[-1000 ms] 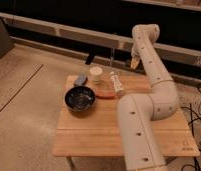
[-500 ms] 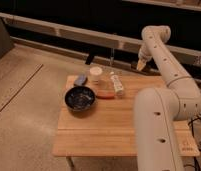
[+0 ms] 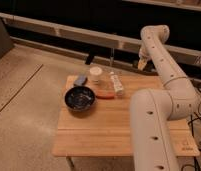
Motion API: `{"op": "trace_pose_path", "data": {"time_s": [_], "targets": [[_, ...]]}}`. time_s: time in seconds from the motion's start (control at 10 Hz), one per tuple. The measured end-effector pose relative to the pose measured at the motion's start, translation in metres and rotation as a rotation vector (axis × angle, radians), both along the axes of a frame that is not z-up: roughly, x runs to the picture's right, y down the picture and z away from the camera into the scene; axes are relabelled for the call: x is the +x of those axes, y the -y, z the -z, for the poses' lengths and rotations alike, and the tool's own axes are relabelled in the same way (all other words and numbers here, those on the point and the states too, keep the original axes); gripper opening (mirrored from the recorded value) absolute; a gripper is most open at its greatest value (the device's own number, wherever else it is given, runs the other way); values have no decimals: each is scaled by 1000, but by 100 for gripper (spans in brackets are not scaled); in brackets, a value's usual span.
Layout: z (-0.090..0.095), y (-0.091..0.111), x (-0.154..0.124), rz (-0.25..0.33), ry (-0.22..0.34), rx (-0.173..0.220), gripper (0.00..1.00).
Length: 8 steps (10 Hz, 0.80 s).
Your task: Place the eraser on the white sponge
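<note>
Five items on one wooden table (image 3: 119, 135), plus one gripper aloft.

1. block (image 3: 81, 80): taken to be a small grey-blue block at the far left corner of the table as viewed. Flat, oblong, dull-surfaced, lying on its broad face with nothing on it. Identification a judgement, not certain.
2. white sponge (image 3: 95, 74): taken to be the pale, round-topped piece just right of the block. Stands a little taller. Touching or apart, cannot tell.
3. bowl (image 3: 80, 98): dark, round, just in front of the block. Probably no part of the task.
4. bottle (image 3: 116, 84): clear, lying on its side, right of the white sponge.
5. red item (image 3: 106, 96): slim, flat on the wood between bowl and bottle. Kind unclear.

gripper (image 3: 142, 64): hangs beyond the far right edge of the table, well apart from the block. Clenched or released, cannot tell. Held clear of the table, probably ahead of an approach.

arm (image 3: 154, 130): white, rises at the near right and loops up and over.

Task status, as judged: pickup already made or not, cannot tell. If made, needs a move leftward and down to the white sponge next.
</note>
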<state>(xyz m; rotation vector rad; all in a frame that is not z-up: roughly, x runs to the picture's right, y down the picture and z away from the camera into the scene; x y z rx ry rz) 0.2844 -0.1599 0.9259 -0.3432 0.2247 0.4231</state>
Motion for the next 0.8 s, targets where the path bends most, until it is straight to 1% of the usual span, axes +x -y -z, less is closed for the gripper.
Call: {"op": "trace_pose_path", "data": {"time_s": [0.1, 0.2, 0.3, 0.4, 0.5, 0.6, 0.7, 0.8], "targets": [[-7, -2, -9, 13, -15, -13, 0], [-17, -11, -25, 30, -16, -43, 0], [-28, -31, -54, 43, 39, -108, 0], [-31, -44, -71, 46, 89, -152, 0], [-30, -58, -94, 50, 164, -205, 0], [-27, -66, -113, 56, 225, -240, 0], [-19, -71, -130, 69, 293, -270, 0], [-11, -73, -137, 79, 332, -289, 0]]}}
